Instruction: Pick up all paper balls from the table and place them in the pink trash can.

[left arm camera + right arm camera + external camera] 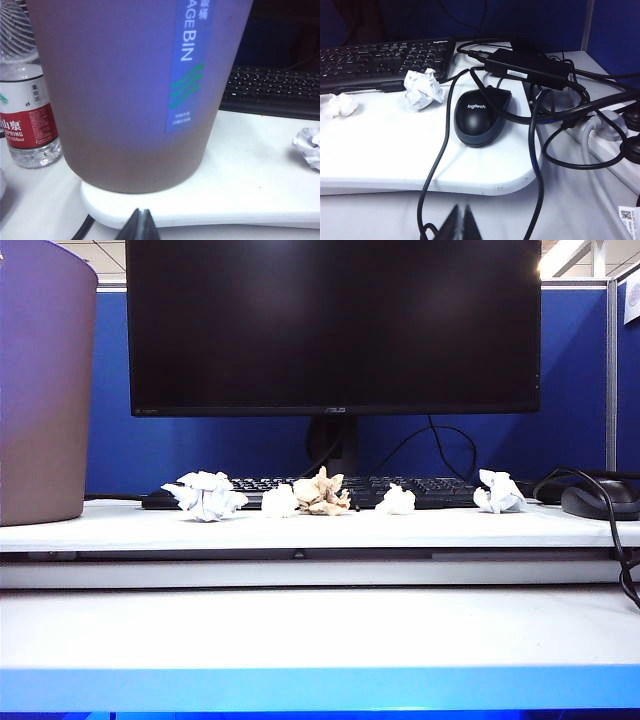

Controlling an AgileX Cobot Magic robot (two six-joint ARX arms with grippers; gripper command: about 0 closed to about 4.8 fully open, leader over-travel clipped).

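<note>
Several paper balls lie in a row on the raised shelf of the table (120, 525), in front of the keyboard: white ones (207, 495) (279, 501) (396, 501) (499, 492) and a tan one (322, 492). The pink trash can (40, 390) stands on the shelf at the far left. My left gripper (141, 220) is shut and empty, low before the shelf's edge, facing the trash can (130, 95); one white ball (309, 146) shows beside it. My right gripper (461, 222) is shut and empty, short of the shelf, with two white balls (423, 89) (341, 105) beyond. Neither gripper appears in the exterior view.
A monitor (335, 325) and black keyboard (400, 490) stand behind the balls. A water bottle (27, 115) is next to the can. A black mouse (481, 117), a power adapter (527, 67), tangled cables (535, 145) and a power strip (610, 135) crowd the right end.
</note>
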